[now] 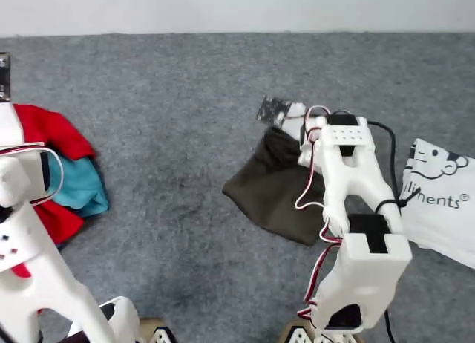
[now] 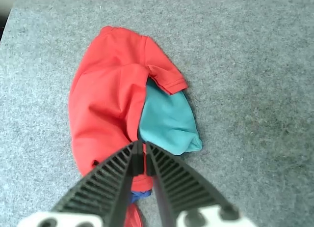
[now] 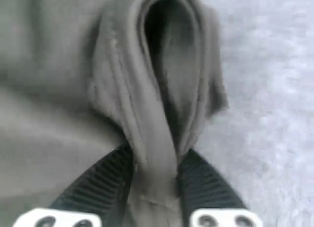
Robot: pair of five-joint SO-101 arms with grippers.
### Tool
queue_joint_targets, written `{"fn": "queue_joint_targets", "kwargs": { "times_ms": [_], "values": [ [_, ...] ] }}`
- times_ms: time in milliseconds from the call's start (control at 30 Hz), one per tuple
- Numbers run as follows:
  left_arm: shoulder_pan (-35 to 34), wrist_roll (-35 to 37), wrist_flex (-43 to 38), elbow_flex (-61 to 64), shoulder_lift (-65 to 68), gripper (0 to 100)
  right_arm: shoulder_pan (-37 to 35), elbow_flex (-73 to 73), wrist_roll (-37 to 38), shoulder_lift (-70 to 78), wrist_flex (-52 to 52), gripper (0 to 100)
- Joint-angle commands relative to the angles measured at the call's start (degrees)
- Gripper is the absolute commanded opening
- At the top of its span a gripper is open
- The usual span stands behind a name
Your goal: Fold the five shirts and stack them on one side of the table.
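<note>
Grey table (image 1: 185, 83); wrist view: right fingers (image 3: 98, 183) pinch olive shirt (image 3: 152, 138).

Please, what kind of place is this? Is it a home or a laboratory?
Probably a robot test bench, not a home: white robot arms at a grey felt-covered table, a bare wall behind, and an olive shirt and a red shirt lying there.

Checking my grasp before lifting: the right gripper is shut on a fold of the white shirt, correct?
No. The right gripper is shut on a fold of the dark olive shirt, as the right wrist view shows. The white shirt lies ungripped.
</note>
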Motion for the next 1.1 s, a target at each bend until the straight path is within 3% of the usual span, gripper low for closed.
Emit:
{"fn": "queue_joint_targets", "kwargs": {
  "times_ms": [0,267,400,467,567,667,867,1067],
  "values": [
    [-0.2,-0.4,1.1,0.0,-1.3,2,-0.1,-9.3,-18.3,-0.8,4.9,28.9],
    [-0.2,-0.4,1.1,0.0,-1.3,2,-7.1,-23.0,-39.7,-0.8,30.5,29.6],
    [-0.2,-0.4,1.1,0.0,-1.3,2,-13.1,-24.0,-41.8,-0.7,39.4,12.3],
    [-0.2,-0.4,1.1,0.0,-1.3,2,-15.4,-24.0,-42.3,-0.4,40.1,1.0],
    [-0.2,-0.4,1.1,0.0,-1.3,2,-18.5,-22.2,-44.0,-0.2,39.7,4.1],
    [-0.2,-0.4,1.1,0.0,-1.3,2,-21.9,-19.4,-46.2,1.5,35.7,1.0],
    [-0.3,-0.4,1.1,0.0,-1.3,2,-29.7,-15.8,-46.6,13.0,28.4,0.9],
    [-0.3,-0.5,1.1,0.0,-1.3,2,-32.7,-24.4,-46.7,15.2,37.6,0.9]
  ]
}}
